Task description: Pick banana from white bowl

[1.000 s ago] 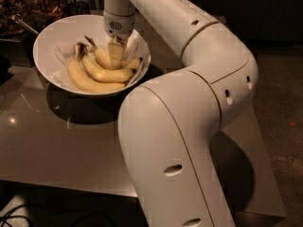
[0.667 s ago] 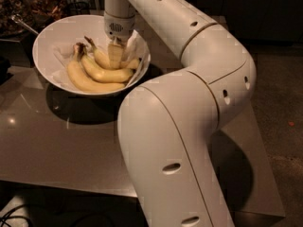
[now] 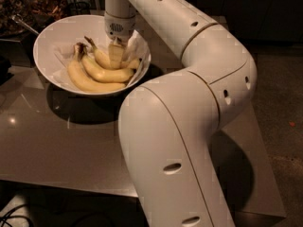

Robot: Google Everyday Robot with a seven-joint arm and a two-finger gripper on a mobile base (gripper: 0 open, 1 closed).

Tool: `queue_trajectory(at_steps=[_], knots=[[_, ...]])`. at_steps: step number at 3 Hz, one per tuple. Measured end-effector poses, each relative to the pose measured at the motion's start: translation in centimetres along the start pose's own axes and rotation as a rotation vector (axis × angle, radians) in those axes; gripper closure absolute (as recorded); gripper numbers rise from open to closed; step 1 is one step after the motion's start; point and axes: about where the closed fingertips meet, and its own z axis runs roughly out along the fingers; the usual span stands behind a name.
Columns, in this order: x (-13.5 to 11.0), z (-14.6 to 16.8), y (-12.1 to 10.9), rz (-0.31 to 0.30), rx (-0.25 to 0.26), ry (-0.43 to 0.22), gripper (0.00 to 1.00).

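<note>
Camera view | gripper (image 3: 116,55) down in bowl (image 3: 47,38), at banana (image 3: 101,57); whether it grips, cannot tell | risk: off-centre hold lets banana slip (or drags the joined pair (image 3: 94,75) along)

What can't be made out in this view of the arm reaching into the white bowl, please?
Camera view: the gripper, down in the white bowl, covers the middle of the banana; whether it has hold cannot be told.
Camera view: the arm hides the right part of the table.
Camera view: dark clutter behind the bowl, cut by the top edge, is too dim to name.
</note>
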Motion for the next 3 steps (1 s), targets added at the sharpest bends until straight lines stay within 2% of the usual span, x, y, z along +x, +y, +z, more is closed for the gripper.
queue_trajectory(at_steps=[1, 2, 3], knots=[[-0.11, -0.65, 0.0, 0.0, 0.0, 0.0, 0.76], [0.0, 0.01, 0.0, 0.0, 0.0, 0.0, 1.0], [0.0, 0.01, 0.0, 0.0, 0.0, 0.0, 1.0]])
